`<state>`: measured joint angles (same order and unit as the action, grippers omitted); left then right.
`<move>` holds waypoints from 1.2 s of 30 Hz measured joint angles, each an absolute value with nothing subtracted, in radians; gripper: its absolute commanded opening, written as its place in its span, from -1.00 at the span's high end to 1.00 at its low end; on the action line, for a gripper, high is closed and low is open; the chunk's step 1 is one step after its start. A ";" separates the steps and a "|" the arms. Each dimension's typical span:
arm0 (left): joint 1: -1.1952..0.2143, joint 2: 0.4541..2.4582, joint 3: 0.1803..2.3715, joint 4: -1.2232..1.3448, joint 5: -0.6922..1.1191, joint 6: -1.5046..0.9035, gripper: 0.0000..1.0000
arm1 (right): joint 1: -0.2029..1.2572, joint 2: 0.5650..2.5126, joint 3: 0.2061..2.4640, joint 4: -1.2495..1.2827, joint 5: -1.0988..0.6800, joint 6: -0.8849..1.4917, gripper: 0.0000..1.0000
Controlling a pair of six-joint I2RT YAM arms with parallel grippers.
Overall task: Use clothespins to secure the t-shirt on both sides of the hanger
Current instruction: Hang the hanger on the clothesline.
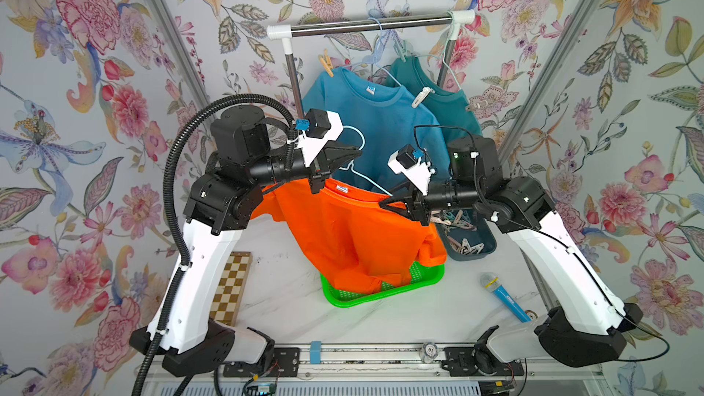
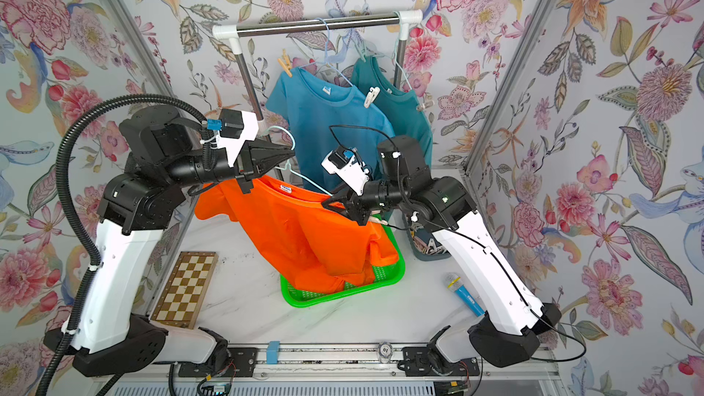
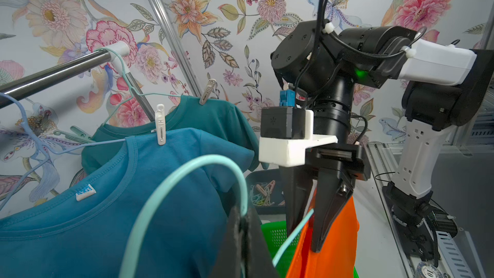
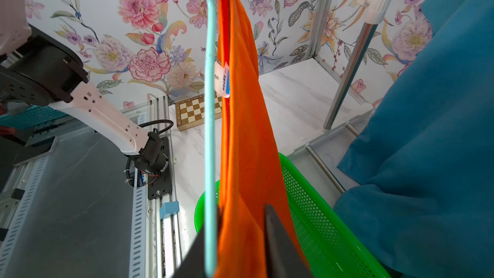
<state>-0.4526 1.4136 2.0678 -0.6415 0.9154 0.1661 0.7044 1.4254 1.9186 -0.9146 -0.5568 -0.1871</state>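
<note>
Held up but pegged on only one side: the left gripper [image 1: 356, 153] is clamped on the hook of the hanger [image 4: 209, 129], while the right gripper [image 1: 385, 203] pinches the right shoulder of the orange t-shirt [image 1: 343, 230] against the wire. The other clothespins [image 1: 470, 247] lie in the bin [image 1: 472, 257], far right. The likely next move is to let go and fetch one. The right wrist view shows fabric filling the jaws.

Orange t-shirt [image 1: 343, 230] on mint hanger [image 4: 209, 129]
</note>
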 measured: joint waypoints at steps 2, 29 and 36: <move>-0.449 1.414 2.046 -0.598 0.934 0.138 1.00 | 0.728 1.412 1.909 -0.901 -0.544 -0.178 1.00; -0.445 0.894 1.535 -0.199 -0.137 -0.102 -0.99 | 0.798 1.763 2.394 -0.863 0.142 0.070 1.00; -0.445 0.893 1.422 -0.233 -0.144 -0.133 -0.99 | 0.803 2.058 2.737 -0.821 0.292 0.073 1.00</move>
